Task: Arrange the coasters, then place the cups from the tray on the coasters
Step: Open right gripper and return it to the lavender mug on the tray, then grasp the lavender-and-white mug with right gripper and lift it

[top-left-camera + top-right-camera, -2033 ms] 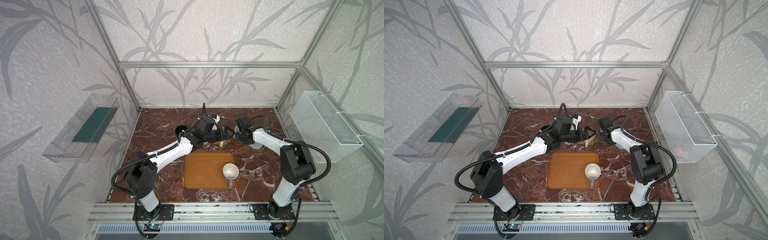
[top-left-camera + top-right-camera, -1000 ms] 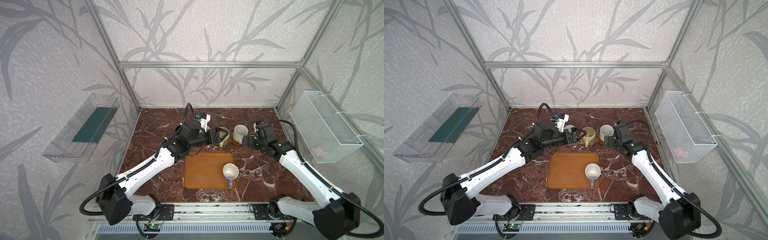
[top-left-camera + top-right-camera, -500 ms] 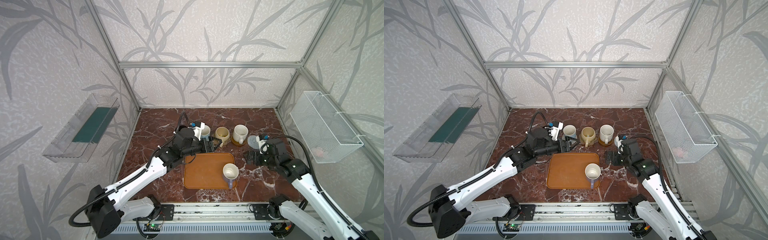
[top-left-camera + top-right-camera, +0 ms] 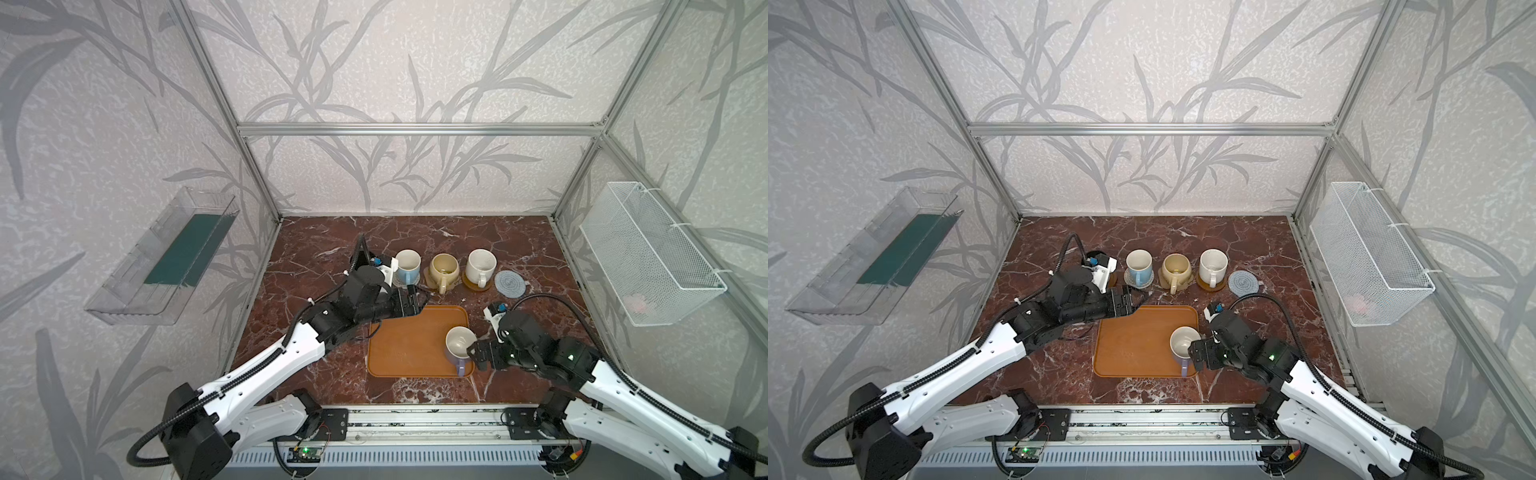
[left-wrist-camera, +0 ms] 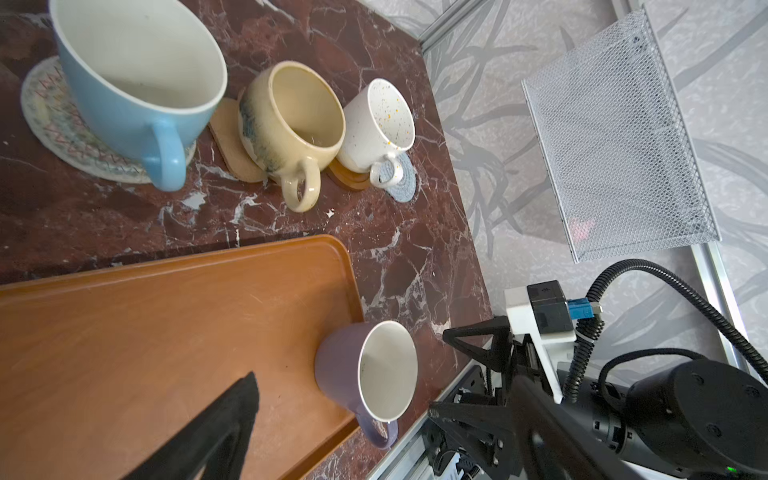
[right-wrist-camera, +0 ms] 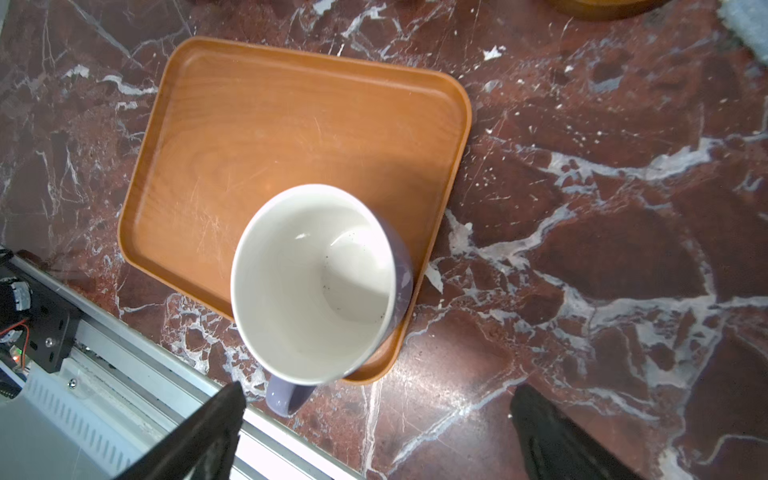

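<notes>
Bright, even daylight, soft shadows, wide-angle bending at edges, slight wrist-view blur

4 cups show plainly: 1 light blue cup (image 4: pixel 407 268), 1 cream-yellow cup (image 4: pixel 444 270), 1 white speckled cup (image 4: pixel 480 266) and 1 lavender cup (image 4: pixel 457 349). 4 coasters show plainly: 1 beige woven coaster (image 5: pixel 50 120), 1 tan flower-shaped coaster (image 5: pixel 226 133), 1 brown disc coaster (image 5: pixel 347 178) and 1 grey-blue woven coaster (image 4: pixel 511 283). There is 1 orange-brown tray (image 4: pixel 403 345), 1 marble desk (image 4: pixel 316 249), 1 white wire basket (image 4: pixel 648 257) and 1 clear plastic bin (image 4: pixel 166 257). The 2 arms carry 2 tools: 1 left tool (image 4: pixel 419 297) and 1 right tool (image 4: pixel 476 358).
</notes>
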